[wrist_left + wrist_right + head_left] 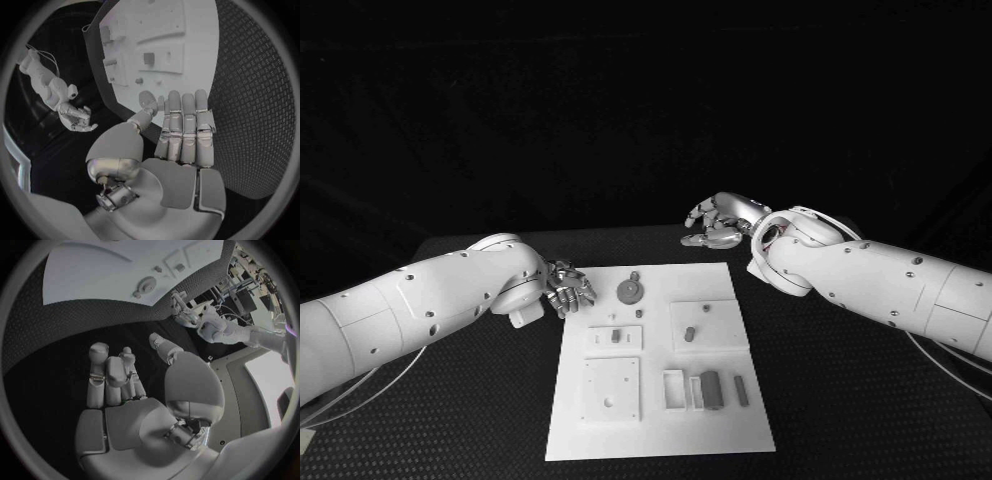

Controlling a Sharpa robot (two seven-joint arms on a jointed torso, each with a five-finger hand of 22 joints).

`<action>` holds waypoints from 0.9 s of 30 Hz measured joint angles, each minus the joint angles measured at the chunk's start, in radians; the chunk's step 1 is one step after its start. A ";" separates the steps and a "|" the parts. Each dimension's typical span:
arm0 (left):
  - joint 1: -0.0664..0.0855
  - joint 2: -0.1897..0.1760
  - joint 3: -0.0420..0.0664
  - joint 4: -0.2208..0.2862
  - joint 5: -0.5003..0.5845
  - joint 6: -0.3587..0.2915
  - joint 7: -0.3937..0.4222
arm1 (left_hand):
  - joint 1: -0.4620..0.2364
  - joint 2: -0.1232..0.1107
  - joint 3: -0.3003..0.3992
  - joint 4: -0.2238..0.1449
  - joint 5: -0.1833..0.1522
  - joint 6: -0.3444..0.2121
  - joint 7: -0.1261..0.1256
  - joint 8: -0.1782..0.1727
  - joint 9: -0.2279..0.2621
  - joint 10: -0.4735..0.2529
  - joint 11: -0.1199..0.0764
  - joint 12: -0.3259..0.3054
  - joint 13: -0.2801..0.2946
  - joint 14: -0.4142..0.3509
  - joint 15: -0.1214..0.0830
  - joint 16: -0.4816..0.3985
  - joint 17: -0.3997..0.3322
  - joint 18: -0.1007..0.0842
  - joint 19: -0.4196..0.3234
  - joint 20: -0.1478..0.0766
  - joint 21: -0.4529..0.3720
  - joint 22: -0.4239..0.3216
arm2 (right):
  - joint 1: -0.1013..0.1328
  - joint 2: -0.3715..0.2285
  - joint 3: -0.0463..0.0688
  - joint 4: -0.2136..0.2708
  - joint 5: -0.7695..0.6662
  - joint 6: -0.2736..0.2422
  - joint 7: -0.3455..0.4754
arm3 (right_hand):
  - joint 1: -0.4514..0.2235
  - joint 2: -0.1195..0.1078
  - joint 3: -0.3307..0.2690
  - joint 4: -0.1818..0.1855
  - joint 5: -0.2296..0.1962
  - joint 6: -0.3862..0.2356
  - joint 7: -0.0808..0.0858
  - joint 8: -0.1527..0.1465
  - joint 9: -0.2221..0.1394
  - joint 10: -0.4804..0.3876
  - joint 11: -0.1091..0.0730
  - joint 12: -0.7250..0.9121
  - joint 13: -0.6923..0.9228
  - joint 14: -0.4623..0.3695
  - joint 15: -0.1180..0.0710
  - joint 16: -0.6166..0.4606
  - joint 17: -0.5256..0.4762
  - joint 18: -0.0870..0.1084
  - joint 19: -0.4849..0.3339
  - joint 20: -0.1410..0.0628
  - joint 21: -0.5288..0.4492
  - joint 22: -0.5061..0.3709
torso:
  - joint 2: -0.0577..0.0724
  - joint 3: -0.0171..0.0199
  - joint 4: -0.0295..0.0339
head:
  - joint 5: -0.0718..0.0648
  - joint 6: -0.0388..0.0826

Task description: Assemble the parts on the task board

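Two hands flank the board (pixel 661 420) at the middle of the black table (pixel 877 410), the left holding a small part. The left hand (pixel 565 286) hangs at the board's ten o'clock corner, its fingers (pixel 182 131) straight and pressed side by side, tips just over the board's edge, likely poised to reach in. The right hand (pixel 720 220) sits off the board at about one o'clock, above bare table, fingers (pixel 107 377) loosely curled and a little apart around nothing (probably waiting its turn).

On the board the parts lie loose or in their seats, apparently laid out for pick-up. The head view shows one round disc (pixel 630 291) near the far edge at twelve o'clock, one small peg (pixel 689 333) on the raised plate right of centre, and two upright bars (pixel 711 388) side by side at about five o'clock. One or two smaller pieces stand on the centre-left plate; too small to count surely. Three raised plates can be counted.

Assembly appears barely begun.
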 measured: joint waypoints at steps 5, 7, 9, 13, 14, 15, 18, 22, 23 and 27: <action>0.000 -0.031 -0.004 0.083 0.002 -0.021 -0.011 | 0.000 0.000 0.000 0.000 0.000 0.007 0.000 0.005 0.000 0.003 0.000 0.000 0.000 0.000 0.000 0.004 -0.001 0.000 0.000 0.000 0.000 0.002 | 0.000 -0.001 0.000 -0.002 0.001 0.000 0.000 | 0.000 0.000 0.000 0.000 0.000 0.000 0.000 0.000 0.000 0.000 0.000 0.000 0.000 0.000 0.000 0.000 0.000 0.000 0.000 0.000 0.000 0.000 | -0.002 -0.0012 0.0038 | 0.000 -0.003; 0.000 -0.034 -0.010 0.101 -0.001 -0.028 -0.013 | 0.000 0.000 0.000 0.000 0.000 0.007 0.000 0.006 -0.001 0.003 0.000 0.000 0.000 0.000 0.000 0.005 -0.001 0.000 0.002 -0.002 0.000 0.002 | 0.000 0.000 0.000 -0.002 0.001 0.000 0.000 | 0.000 0.000 -0.003 0.003 0.000 0.000 0.000 0.000 0.000 0.000 0.000 0.000 0.000 0.000 0.000 0.000 0.000 0.000 0.000 0.000 0.000 0.000 | -0.002 -0.0012 0.0047 | 0.000 -0.003; 0.000 -0.041 -0.023 0.123 -0.010 -0.037 -0.016 | 0.000 0.000 0.000 0.000 0.000 0.007 0.000 0.006 -0.001 0.003 0.000 0.002 0.000 0.000 0.000 0.005 -0.001 -0.001 0.003 -0.003 0.000 0.004 | 0.000 0.000 0.000 -0.002 0.002 0.000 0.000 | 0.000 0.000 -0.003 0.003 0.000 0.000 0.000 0.000 0.000 0.000 0.000 0.000 0.000 0.000 0.000 0.000 0.000 0.000 0.000 0.000 0.000 0.000 | -0.002 -0.0015 0.0054 | 0.001 -0.004; -0.003 -0.053 -0.039 0.145 -0.032 -0.053 -0.021 | 0.000 0.000 0.000 0.000 0.000 0.012 -0.005 0.006 -0.001 0.010 -0.003 0.004 0.000 0.004 -0.004 0.012 -0.002 0.000 0.009 -0.002 0.004 0.006 | 0.000 -0.001 0.000 -0.002 0.002 0.001 0.000 | 0.000 0.000 -0.003 0.003 0.000 0.000 0.000 0.000 0.000 0.000 0.000 0.000 0.000 0.000 0.000 0.000 0.000 0.000 0.000 0.000 0.000 0.000 | -0.002 -0.0017 0.0056 | 0.003 -0.005; -0.003 -0.054 -0.042 0.147 -0.038 -0.057 -0.023 | 0.003 -0.003 0.000 0.000 0.000 0.013 -0.005 0.006 -0.001 0.011 -0.004 0.004 0.000 0.004 -0.004 0.012 -0.002 -0.001 0.011 -0.003 0.004 0.007 | 0.000 -0.002 0.000 -0.002 0.002 0.001 0.000 | 0.000 0.000 -0.003 0.003 0.000 0.000 0.000 0.000 0.000 0.000 0.000 0.000 -0.001 0.000 0.000 0.000 0.000 0.000 0.000 0.000 0.000 0.000 | -0.002 -0.0017 0.0055 | 0.004 -0.005; -0.003 -0.054 -0.045 0.149 -0.045 -0.063 -0.025 | 0.004 -0.004 0.000 0.000 0.000 0.013 -0.005 0.006 -0.001 0.011 -0.004 0.004 0.001 0.004 -0.004 0.012 -0.002 -0.001 0.011 -0.003 0.004 0.007 | 0.000 -0.002 0.000 -0.002 0.003 0.001 0.000 | 0.000 0.000 -0.003 0.003 0.000 0.000 0.000 0.000 0.000 0.000 0.000 0.000 -0.001 0.000 0.000 0.000 0.000 0.000 0.000 0.000 0.000 0.000 | -0.002 -0.0014 0.0053 | 0.004 -0.005; -0.004 -0.054 -0.055 0.155 -0.062 -0.075 -0.030 | 0.004 -0.004 0.000 0.000 0.000 0.013 -0.005 0.006 -0.001 0.011 -0.004 0.004 0.001 0.007 -0.007 0.012 -0.003 0.000 0.011 -0.003 0.004 0.009 | 0.000 -0.002 0.000 -0.002 0.003 0.001 0.000 | 0.000 0.000 0.000 0.006 0.000 0.000 0.000 0.000 0.000 0.000 0.000 0.000 -0.001 0.000 0.000 0.000 0.000 0.000 0.000 0.000 0.000 0.000 | -0.002 -0.0012 0.0049 | 0.005 -0.006; -0.007 -0.054 -0.073 0.167 -0.079 -0.083 -0.037 | 0.003 -0.004 0.000 0.000 0.000 0.015 -0.008 0.008 0.000 0.015 -0.007 0.008 0.001 0.011 -0.004 0.016 -0.003 -0.001 0.014 -0.007 0.004 0.010 | 0.000 -0.002 0.000 -0.003 0.003 0.002 0.000 | 0.000 0.000 0.000 0.006 0.000 0.000 0.000 0.000 -0.001 0.000 0.000 0.000 -0.001 0.000 0.000 0.000 0.000 0.000 0.000 0.000 0.000 0.000 | -0.001 -0.0006 0.0038 | 0.004 -0.009; -0.007 -0.054 -0.076 0.170 -0.082 -0.083 -0.039 | 0.003 -0.004 0.000 0.000 0.000 0.016 -0.008 0.010 0.000 0.015 -0.007 0.008 0.001 0.011 -0.004 0.016 -0.003 -0.001 0.014 -0.007 0.004 0.010 | 0.000 -0.002 0.000 -0.003 0.003 0.002 0.000 | 0.000 0.000 0.000 0.006 0.000 0.000 0.000 0.000 -0.001 0.000 0.000 0.000 -0.001 0.000 0.000 0.000 0.001 0.000 0.000 0.000 0.000 0.000 | -0.001 -0.0006 0.0039 | 0.004 -0.009; -0.010 -0.054 -0.091 0.174 -0.090 -0.083 -0.045 | 0.003 -0.004 -0.001 0.001 0.000 0.016 -0.009 0.010 0.000 0.015 -0.007 0.008 0.001 0.011 -0.004 0.016 -0.003 -0.001 0.014 -0.007 0.004 0.011 | 0.000 -0.003 0.000 -0.003 0.004 0.002 0.000 | 0.000 0.000 0.000 0.006 0.000 0.000 0.000 0.000 -0.001 0.000 0.000 0.000 -0.001 0.000 0.000 0.000 0.001 0.000 0.000 0.000 0.000 0.000 | -0.001 -0.0006 0.0037 | 0.003 -0.011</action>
